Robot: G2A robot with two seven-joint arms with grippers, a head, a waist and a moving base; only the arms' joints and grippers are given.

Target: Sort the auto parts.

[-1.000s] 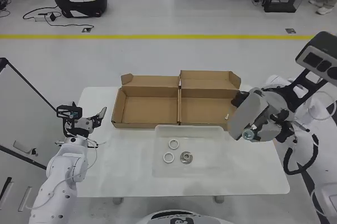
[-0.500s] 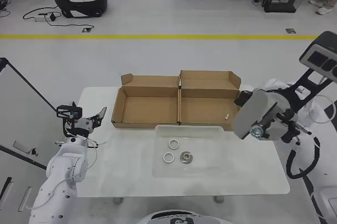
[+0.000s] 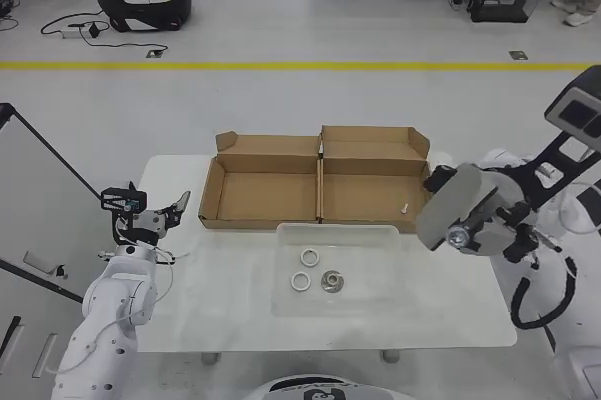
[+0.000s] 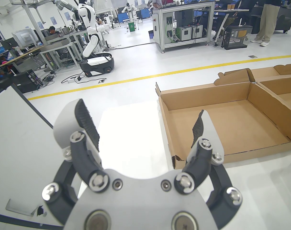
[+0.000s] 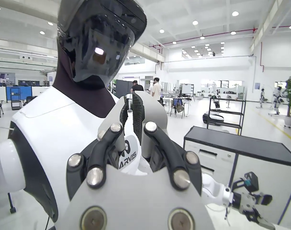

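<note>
sorting is barely starting: right gripper (image 5: 130,106) is pinching a small bolt (image 5: 129,102) at the table's (image 3: 230,300) three o'clock, left gripper (image 4: 145,130) is hanging wide open at nine, three parts (image 3: 332,282) are waiting in the tray (image 3: 380,232).

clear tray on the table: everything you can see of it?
The clear tray is a shallow rectangular bin, see-through plastic by its look, lying flat on the white table, just on the robot's side of the two open cardboard boxes; whether it touches them is unclear. Left of its middle lie a white ring, a second white ring and a grey metal part. The rest of it is bare.
</note>
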